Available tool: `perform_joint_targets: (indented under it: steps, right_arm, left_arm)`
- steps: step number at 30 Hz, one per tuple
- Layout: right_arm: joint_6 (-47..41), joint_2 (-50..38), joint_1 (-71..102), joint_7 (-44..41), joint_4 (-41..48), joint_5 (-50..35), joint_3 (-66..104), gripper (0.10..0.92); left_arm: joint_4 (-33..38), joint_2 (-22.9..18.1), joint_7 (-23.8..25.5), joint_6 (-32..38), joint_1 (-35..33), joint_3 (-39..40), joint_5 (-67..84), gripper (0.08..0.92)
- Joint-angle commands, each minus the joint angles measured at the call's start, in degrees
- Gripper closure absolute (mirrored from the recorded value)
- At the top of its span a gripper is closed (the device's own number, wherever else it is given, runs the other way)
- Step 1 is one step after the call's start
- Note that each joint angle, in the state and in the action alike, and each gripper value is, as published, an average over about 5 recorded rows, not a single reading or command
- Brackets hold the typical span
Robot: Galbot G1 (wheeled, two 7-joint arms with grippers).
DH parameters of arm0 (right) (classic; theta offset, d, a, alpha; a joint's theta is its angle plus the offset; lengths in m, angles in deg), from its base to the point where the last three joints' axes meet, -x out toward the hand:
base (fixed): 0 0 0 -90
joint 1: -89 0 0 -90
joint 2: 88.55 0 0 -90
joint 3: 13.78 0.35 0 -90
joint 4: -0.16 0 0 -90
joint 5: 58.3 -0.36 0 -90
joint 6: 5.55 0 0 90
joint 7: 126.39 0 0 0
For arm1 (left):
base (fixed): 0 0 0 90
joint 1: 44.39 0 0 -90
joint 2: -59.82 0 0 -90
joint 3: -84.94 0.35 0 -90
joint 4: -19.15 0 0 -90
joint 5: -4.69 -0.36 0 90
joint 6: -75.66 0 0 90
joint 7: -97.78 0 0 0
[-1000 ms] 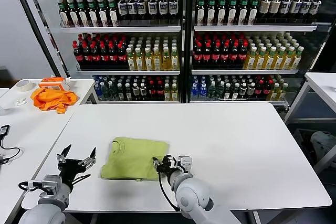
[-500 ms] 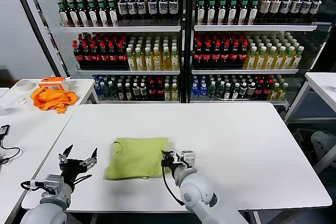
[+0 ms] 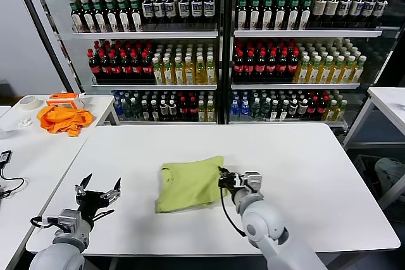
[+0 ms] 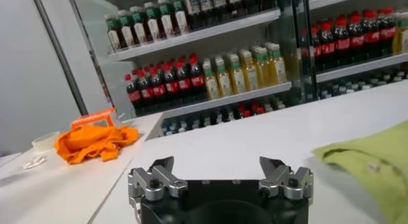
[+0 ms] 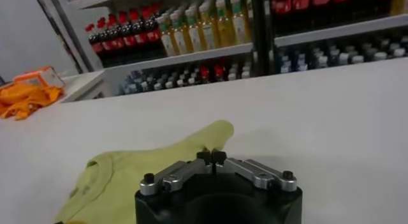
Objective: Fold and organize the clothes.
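Observation:
The folded light yellow-green T-shirt [image 3: 189, 182] lies on the white table [image 3: 285, 156] near its middle front. It also shows in the right wrist view [image 5: 146, 171] and at the edge of the left wrist view [image 4: 373, 161]. My right gripper [image 3: 224, 179] is shut on the T-shirt's right edge, fingertips together in the right wrist view [image 5: 214, 157]. My left gripper [image 3: 97, 192] is open and empty over the table's front left, well to the left of the shirt; it shows in the left wrist view [image 4: 220, 171].
A bright orange cloth [image 3: 63, 119] with a tape roll [image 3: 28, 102] lies on a side table at the far left. Shelves of bottles [image 3: 221, 49] stand behind the table. A cable [image 3: 7, 184] lies at the left edge.
My right gripper has dragged the T-shirt to the right, from the table's front left toward the middle. The left gripper has stayed in place, open.

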Motion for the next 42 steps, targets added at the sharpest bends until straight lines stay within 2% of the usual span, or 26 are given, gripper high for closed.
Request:
perform_joint_targets:
  steps: [1,7,14,22,26,31,36,39,42]
  right_arm:
    - [0.1,-5.6,7.8,-6.4,-3.9,8.2,7.6,0.921]
    - [0.3,-5.3,10.7,-8.1,-1.2,11.4,9.9,0.921]
    - [4.7,-4.3,10.4,-14.2,-0.2,14.8,10.9,0.903]
    - [2.5,-7.0,15.1,-14.8,-8.4,11.5,19.7,0.691]
    - [5.7,-7.0,16.9,-15.5,-8.7,11.8,23.5,0.578]
    - [13.5,-5.2,17.0,-16.7,-6.0,19.6,24.3,0.431]
    - [23.0,-4.0,15.0,-18.1,2.9,32.2,25.5,0.285]
    - [25.2,-2.6,14.0,-18.6,6.8,32.6,26.0,0.224]
    - [26.1,-1.8,13.5,-19.3,7.8,32.1,25.9,0.205]
  left_arm:
    - [-0.7,-0.6,0.8,2.3,0.2,0.8,-0.6,0.177]
    - [-1.0,-0.9,1.5,3.4,0.8,1.8,-1.0,0.177]
    - [-1.7,-0.4,2.1,5.3,1.6,2.8,-1.3,0.177]
    - [-3.2,-0.6,3.1,7.8,5.2,5.0,-1.3,0.177]
    - [-5.1,-1.9,3.2,7.7,8.1,7.4,-1.4,0.177]
    - [-6.8,-2.3,3.5,8.9,11.0,10.1,-2.0,0.177]
    - [-9.6,-2.4,4.2,16.1,14.0,12.8,-7.8,0.177]
    - [-11.2,-3.7,5.0,17.4,15.4,13.2,-10.3,0.177]
    - [-12.4,-4.4,5.6,17.0,16.3,13.1,-10.7,0.177]
